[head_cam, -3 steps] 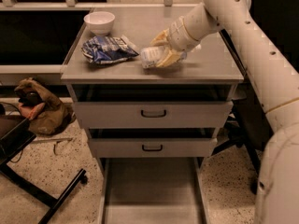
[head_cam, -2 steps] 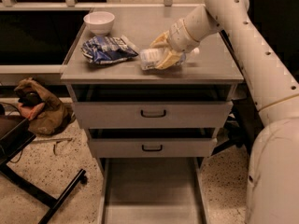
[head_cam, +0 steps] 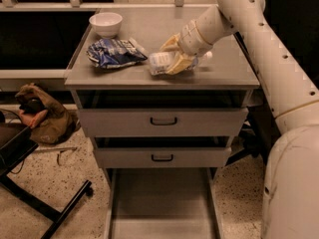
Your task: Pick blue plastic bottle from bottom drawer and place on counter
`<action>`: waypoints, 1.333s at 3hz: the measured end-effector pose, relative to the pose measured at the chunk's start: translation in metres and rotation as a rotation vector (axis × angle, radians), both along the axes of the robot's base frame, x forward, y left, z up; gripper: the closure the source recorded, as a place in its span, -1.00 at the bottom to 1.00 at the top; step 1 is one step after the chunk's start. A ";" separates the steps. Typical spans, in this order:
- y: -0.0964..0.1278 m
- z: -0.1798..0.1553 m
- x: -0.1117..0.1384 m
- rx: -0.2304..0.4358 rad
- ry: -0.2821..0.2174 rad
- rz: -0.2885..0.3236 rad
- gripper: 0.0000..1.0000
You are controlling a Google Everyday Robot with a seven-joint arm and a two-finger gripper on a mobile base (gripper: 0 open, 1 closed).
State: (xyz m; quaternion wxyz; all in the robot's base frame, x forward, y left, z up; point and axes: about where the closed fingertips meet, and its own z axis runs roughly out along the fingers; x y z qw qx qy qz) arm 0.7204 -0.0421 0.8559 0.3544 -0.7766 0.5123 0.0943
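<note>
Releasing blue plastic bottle (head_cam: 159,63) on counter (head_cam: 159,24), prob.: end effector (head_cam: 173,57).

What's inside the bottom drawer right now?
Only bare floor shows in the bottom drawer; its rear is covered by the drawer above. The blue plastic bottle lies on the counter at the gripper.

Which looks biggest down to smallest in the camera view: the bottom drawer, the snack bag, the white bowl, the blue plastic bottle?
1. bottom drawer, nearest the camera
2. snack bag
3. white bowl and blue plastic bottle: too close to rank. The gripper, at the bottle on the counter, hides part of it.
</note>
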 end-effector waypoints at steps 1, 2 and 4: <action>0.000 0.000 0.000 0.000 0.000 0.000 -0.30; 0.000 0.000 0.000 0.000 0.000 0.000 -0.77; 0.000 0.000 0.000 0.000 0.000 0.000 -1.00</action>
